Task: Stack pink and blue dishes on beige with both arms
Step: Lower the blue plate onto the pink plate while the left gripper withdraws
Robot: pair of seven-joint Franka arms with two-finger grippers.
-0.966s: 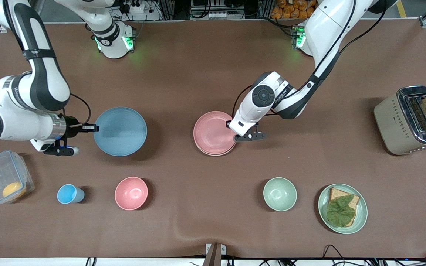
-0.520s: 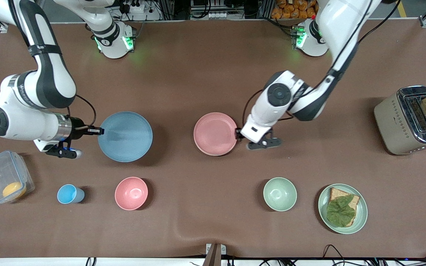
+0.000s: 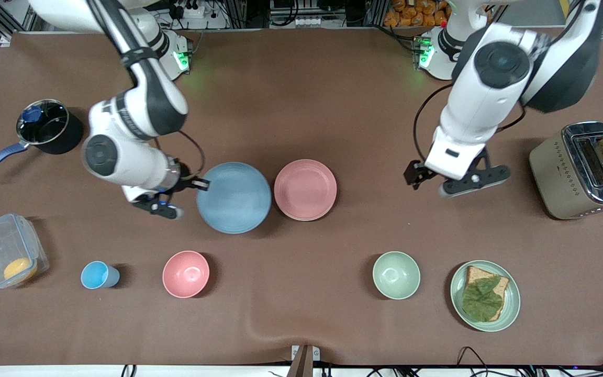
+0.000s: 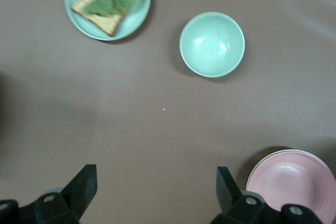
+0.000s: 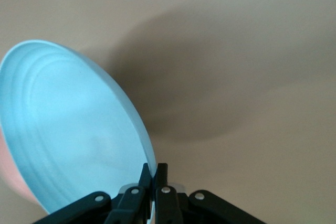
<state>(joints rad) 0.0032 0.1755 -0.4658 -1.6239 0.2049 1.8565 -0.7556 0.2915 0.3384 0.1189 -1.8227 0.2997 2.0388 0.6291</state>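
Blue plate [image 3: 234, 197] pinched by right hand [image 3: 200, 184]

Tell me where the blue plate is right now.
In the front view the blue plate is held up by its rim in the right gripper, beside the pink plate, toward the right arm's end.

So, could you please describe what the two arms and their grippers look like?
Both arms are glossy white with rounded links and black sections at the joints; each has a round dark grey cap on its wrist joint. A thin black cable loops along each forearm. Green lights glow at both bases. The left gripper and right gripper are small and black, with slim black jaws fixed by small silver screws.
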